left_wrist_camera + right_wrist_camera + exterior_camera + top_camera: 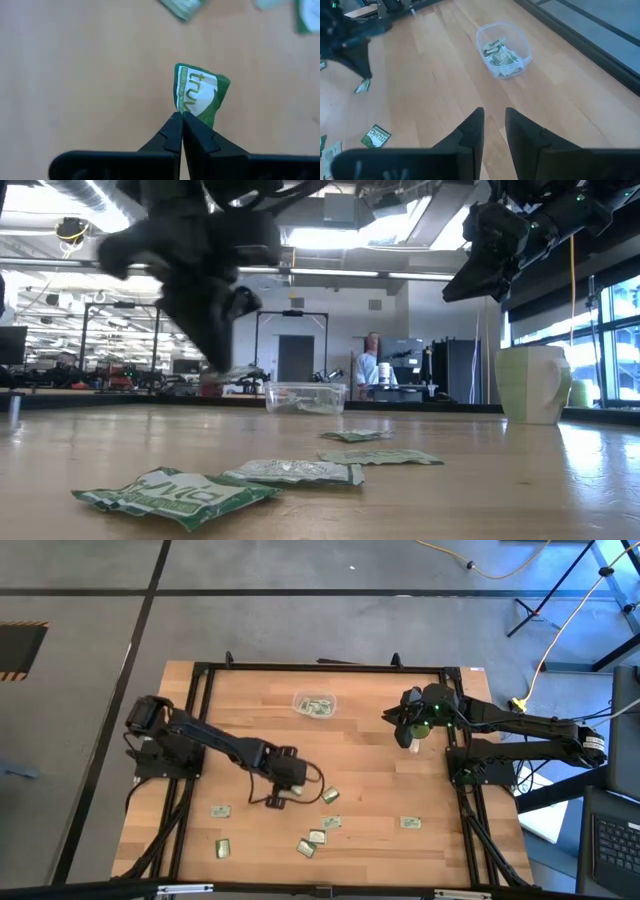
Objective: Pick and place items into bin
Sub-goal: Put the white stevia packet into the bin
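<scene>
My left gripper (pixel 277 799) is near the middle of the table's left half, shut on one green and white packet (pixel 199 93). It shows in the low view (pixel 222 365) as a dark blur above the table. My right gripper (pixel 494 122) is open and empty, held high at the right, next to the green cup (pixel 428 726). The clear bin (pixel 314 705) stands at the far middle on its base with a few packets in it. Several more packets lie flat on the table's near part (pixel 318 836). My left gripper pinches the packet by one short edge (pixel 186 111) between its two fingertips. The fingers point down from above. The packet sticks out beyond the fingertips, slightly bent, and seems lifted clear of the table; the right wrist view shows it below the gripper (pixel 362 86).
Loose packets lie at the near left (pixel 220 810) (pixel 223 848), near middle (pixel 330 797) (pixel 307 848) and near right (pixel 410 823). The green cup with a white handle (pixel 533 383) stands at the right. A black frame (pixel 320 667) runs round the table. A person (pixel 370 365) is far behind.
</scene>
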{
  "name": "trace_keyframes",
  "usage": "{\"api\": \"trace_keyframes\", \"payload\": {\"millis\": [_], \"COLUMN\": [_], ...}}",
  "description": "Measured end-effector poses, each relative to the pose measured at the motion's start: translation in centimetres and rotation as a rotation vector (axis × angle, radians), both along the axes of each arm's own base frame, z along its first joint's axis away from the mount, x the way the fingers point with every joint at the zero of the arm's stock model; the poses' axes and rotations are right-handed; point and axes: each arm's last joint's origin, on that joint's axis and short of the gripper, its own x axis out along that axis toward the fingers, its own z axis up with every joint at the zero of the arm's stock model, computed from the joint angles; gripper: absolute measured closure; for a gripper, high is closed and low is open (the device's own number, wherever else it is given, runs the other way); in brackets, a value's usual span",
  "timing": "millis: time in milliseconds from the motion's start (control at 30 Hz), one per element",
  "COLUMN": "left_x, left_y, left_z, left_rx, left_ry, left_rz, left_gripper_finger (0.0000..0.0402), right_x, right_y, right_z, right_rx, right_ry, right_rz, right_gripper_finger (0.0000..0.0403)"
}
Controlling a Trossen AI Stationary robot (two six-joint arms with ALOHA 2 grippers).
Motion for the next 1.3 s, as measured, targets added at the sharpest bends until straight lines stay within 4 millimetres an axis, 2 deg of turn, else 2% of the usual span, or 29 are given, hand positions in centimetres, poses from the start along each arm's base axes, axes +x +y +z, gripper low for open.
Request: {"api": "trace_keyframes", "payload": {"millis": [167,367,567,700,933,1133,1300], "left_x": [0.8,1.3,1.1,0.9,0.7,0.9,0.9], "left_y": [4.0,11.4,18.1,21.1,23.7,24.1,24.1], "left_z": [3.2,5.5,5.2,3.7,0.8,-0.6,-0.9], "left_rx": [0.074,0.159,0.161,0.124,0.11,0.106,0.11], "left_ry": [-0.13,-0.213,-0.29,-0.284,-0.203,-0.161,-0.15], "left_rz": [0.174,0.416,0.474,0.495,0.543,0.531,0.529], "left_gripper_finger": [0.0397,0.0399,0.0398,0.0398,0.0399,0.0394,0.0391], "right_x": [0.0,0.0,0.0,0.0,0.0,0.0,0.0], "right_y": [0.0,0.0,0.0,0.0,0.0,0.0,0.0], "right_z": [0.0,0.0,0.0,0.0,0.0,0.0,0.0], "right_rx": [-0.002,-0.005,-0.028,-0.041,-0.048,-0.048,-0.048], "right_ry": [0.0,0.001,0.009,0.012,0.015,0.015,0.015], "right_rz": [0.001,0.003,0.019,0.026,0.031,0.031,0.03], "right_gripper_finger": [0.032,0.032,0.032,0.032,0.032,0.032,0.032]}}
